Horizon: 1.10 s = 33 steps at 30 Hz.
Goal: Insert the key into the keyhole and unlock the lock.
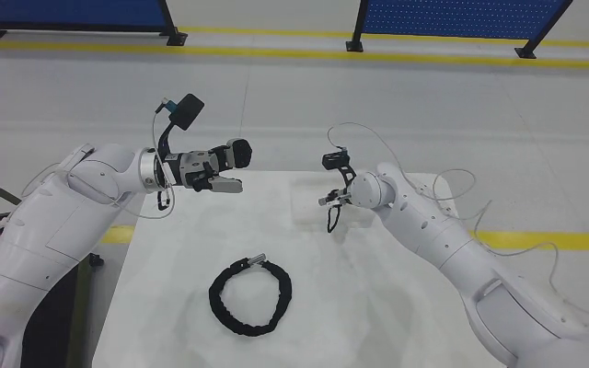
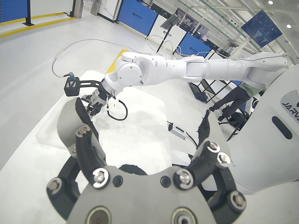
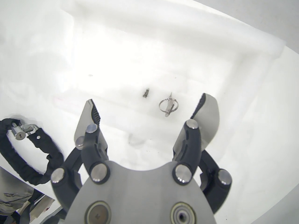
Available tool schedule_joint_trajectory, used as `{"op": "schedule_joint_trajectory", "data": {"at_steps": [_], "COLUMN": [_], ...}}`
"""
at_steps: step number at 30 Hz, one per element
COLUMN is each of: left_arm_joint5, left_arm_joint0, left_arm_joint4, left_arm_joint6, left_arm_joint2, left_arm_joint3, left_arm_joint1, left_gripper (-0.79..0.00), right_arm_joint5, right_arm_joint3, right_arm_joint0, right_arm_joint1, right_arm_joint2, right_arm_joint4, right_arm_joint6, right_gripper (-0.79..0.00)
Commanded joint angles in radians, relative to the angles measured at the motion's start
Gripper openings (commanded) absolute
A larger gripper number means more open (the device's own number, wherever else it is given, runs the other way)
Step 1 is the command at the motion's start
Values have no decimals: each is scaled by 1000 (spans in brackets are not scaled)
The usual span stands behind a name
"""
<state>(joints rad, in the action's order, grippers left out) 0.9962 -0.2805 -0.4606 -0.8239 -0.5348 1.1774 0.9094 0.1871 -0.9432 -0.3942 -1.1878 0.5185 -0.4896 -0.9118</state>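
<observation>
- Two grippers hang above the white table (image 1: 184,304), each with its fingers spread wide and nothing between them.
- The left gripper (image 1: 237,169) is over the table's far left edge, well apart from both lock and key.
- The right gripper (image 3: 149,110) is low over the shallow white foam tray (image 3: 163,24), which sits at the middle of the table's far edge.
- The small silver key on a wire ring (image 3: 168,105) lies on the tray's sunken floor, just ahead of the right gripper's fingertips and untouched.
- A small dark speck (image 3: 146,93) lies on the foam beside the key.
- The black fabric-sleeved chain lock (image 1: 249,294) lies as a closed loop near the table's middle, well apart from the tray.
- Its silver cylinder (image 3: 18,135) sits at the loop's far side, with the keyhole showing.
- The tray's raised wall stands between key and lock.
</observation>
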Motion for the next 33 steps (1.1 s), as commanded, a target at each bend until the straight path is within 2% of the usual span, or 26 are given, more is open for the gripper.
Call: {"op": "schedule_joint_trajectory", "data": {"at_steps": [1, 4, 17, 33], "left_arm_joint5": [0, 0, 0, 0], "left_arm_joint0": [0, 0, 0, 0], "left_arm_joint4": [0, 0, 0, 0], "left_arm_joint6": [0, 0, 0, 0], "left_arm_joint2": [0, 0, 0, 0], "left_arm_joint3": [0, 0, 0, 0], "left_arm_joint1": [0, 0, 0, 0], "left_gripper": [0, 0, 0, 0], "right_arm_joint5": [25, 41, 45, 52], "right_arm_joint3": [11, 26, 67, 157], "right_arm_joint0": [3, 8, 16, 27], "right_arm_joint1": [-7, -19, -55, -99], "right_arm_joint2": [-7, -15, -9, 5], "right_arm_joint4": [-20, -43, -85, -113], "right_arm_joint6": [-10, -22, -48, -58], "right_gripper": [-326, -394, -471, -634]}}
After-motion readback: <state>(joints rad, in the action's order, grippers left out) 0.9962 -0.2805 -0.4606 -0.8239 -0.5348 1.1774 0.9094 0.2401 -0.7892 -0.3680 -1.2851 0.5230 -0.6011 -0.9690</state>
